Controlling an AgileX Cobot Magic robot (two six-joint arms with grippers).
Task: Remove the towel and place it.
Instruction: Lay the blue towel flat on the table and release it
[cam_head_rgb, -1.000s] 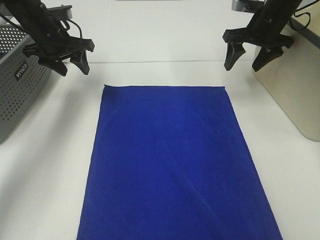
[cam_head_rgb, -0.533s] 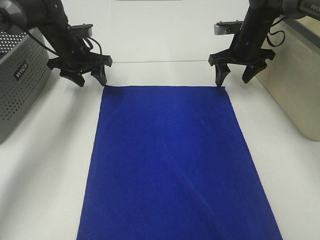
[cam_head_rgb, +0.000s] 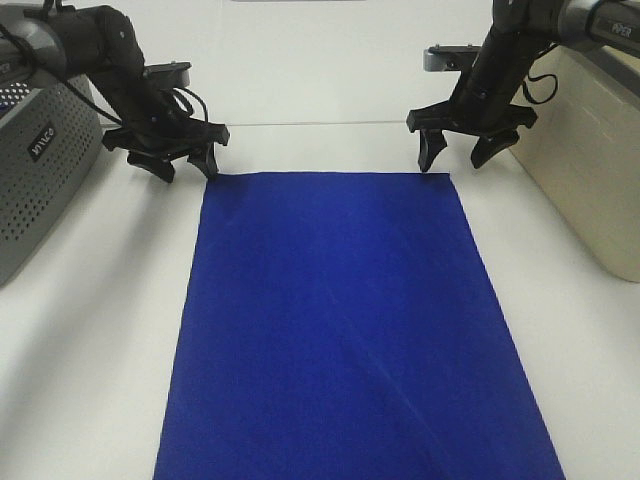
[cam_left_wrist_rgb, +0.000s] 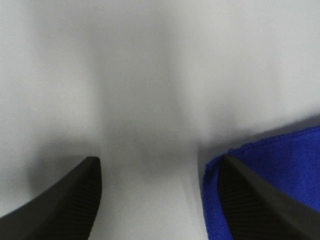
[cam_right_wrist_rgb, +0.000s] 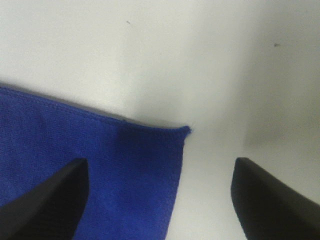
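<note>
Left side first: my left arm (cam_head_rgb: 95, 50) leans in with the wrist bent down, and my left gripper (cam_head_rgb: 187, 168) points its fingers at the surface, jaws apart and gripping nothing. Over on the right, my right arm (cam_head_rgb: 505, 55) mirrors that pose. My right gripper (cam_head_rgb: 451, 162) hangs low, jaws spread wide, also empty.

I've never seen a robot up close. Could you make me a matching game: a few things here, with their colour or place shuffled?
Things:
1. towel
2. perforated basket
3. beige bin
4. left gripper

Descriptions:
A. grey, on the left side
B. open, at the towel's back left corner
C. blue, spread flat
D. on the right side

Pairs: 1-C, 2-A, 3-D, 4-B
</note>
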